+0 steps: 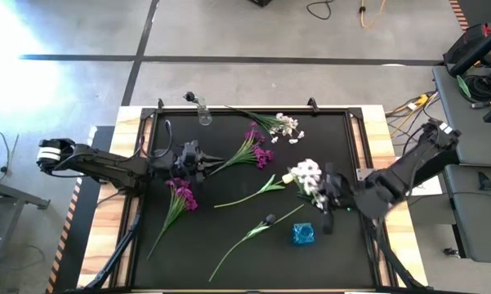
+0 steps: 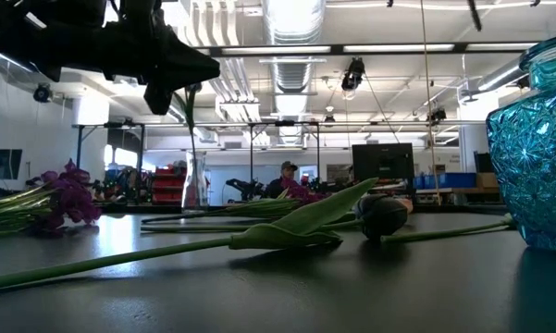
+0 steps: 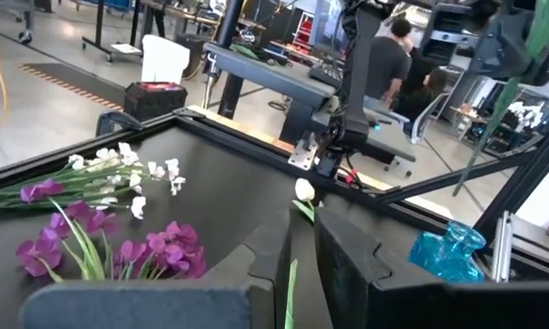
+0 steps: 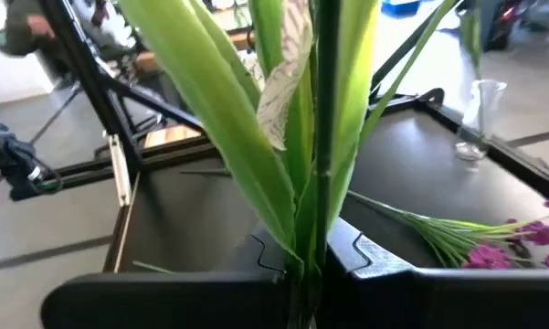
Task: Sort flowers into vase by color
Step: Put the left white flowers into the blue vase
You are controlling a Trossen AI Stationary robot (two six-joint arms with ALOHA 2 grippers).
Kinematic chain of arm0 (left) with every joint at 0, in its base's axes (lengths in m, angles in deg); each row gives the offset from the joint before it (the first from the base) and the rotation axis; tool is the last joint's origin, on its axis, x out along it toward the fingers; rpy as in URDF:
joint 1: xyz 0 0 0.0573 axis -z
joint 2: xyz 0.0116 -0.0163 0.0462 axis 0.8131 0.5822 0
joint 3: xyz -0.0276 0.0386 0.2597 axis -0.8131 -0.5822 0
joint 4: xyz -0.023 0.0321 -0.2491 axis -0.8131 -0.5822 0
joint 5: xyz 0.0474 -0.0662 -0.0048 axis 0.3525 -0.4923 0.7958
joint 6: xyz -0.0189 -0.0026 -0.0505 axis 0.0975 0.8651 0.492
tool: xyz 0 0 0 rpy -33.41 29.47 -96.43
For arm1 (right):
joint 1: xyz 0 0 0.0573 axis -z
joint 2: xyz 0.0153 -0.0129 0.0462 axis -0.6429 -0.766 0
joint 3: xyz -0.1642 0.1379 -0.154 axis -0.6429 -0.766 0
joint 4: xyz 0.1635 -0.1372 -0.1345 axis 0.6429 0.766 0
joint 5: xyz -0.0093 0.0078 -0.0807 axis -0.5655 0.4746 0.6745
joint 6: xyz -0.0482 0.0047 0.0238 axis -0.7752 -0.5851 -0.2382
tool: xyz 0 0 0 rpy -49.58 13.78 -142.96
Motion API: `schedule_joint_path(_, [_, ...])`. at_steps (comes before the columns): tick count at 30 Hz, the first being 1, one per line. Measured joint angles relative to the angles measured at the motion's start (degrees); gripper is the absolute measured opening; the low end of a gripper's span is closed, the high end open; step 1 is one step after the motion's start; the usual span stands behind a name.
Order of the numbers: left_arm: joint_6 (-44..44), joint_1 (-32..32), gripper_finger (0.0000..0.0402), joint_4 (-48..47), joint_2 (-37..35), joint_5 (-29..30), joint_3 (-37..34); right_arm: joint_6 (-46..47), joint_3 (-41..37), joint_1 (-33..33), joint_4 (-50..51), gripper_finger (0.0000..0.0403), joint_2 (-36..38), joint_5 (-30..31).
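My left gripper (image 1: pixel 203 163) is at the table's left middle, shut on nothing. Purple sprays lie beside it (image 1: pixel 257 153) and nearer the front (image 1: pixel 181 194). My right gripper (image 1: pixel 327 200) is at the right, above the blue glass vase (image 1: pixel 304 234), shut on a leafy white-blossomed flower (image 1: pixel 309 174). A cream tulip (image 1: pixel 261 192), a dark bud (image 1: pixel 270 219) and a white cluster (image 1: pixel 284 124) lie flat on the mat. A clear glass vase (image 1: pixel 203 114) stands at the far edge. My left gripper holds nothing between its two fingers. In the low view a stem (image 2: pixel 191 129) stands in the clear glass vase behind the gripper (image 2: pixel 171 79). My right gripper pinches the white flower's stem (image 4: pixel 318 233), among its long leaves, between its two fingers (image 4: pixel 370 256). The fingers lie across the stem. In the left wrist view the flower (image 3: pixel 493 119) is lifted clear of the table.
The black mat has a raised frame (image 1: pixel 253 109) with wooden strips on each side. In the low view the blue vase (image 2: pixel 537 139) stands close at the right, with the dark bud (image 2: pixel 384 215) and a tulip leaf (image 2: pixel 296 227) lying before it. People and benches show beyond the table.
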Motion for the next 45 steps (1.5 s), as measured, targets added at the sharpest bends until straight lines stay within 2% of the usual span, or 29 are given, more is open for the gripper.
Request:
schedule_joint_path(6, [-1.68,0.04,0.0037,-1.95,-0.04,0.03,0.04,1.97,-2.90,-9.78,-0.53,0.0012,-1.54,18.50])
schedule_joint_path(8, [-3.07,0.07,0.0037,-2.22,-0.04,0.02,0.04,4.66,-3.13,-11.47,-1.15,0.0012,-2.46,22.19])
schedule_joint_path(12, [-5.78,0.04,0.0037,-2.21,-0.04,0.07,0.04,7.93,-2.51,-14.17,-1.17,0.0012,-6.11,25.32])
schedule_joint_path(17, [-6.09,0.07,0.0037,-2.74,-0.04,1.39,0.04,12.51,-0.10,-15.98,-1.29,0.0012,-10.82,27.93])
schedule_joint_path(25, [-6.29,0.07,0.0037,-3.05,-0.04,1.55,0.04,14.09,1.79,-16.62,-0.63,0.0012,-15.17,29.59])
schedule_joint_path(45, [-6.64,0.07,0.0037,-4.87,-0.04,1.55,0.04,17.15,1.39,-18.23,2.78,0.0012,-15.60,30.21])
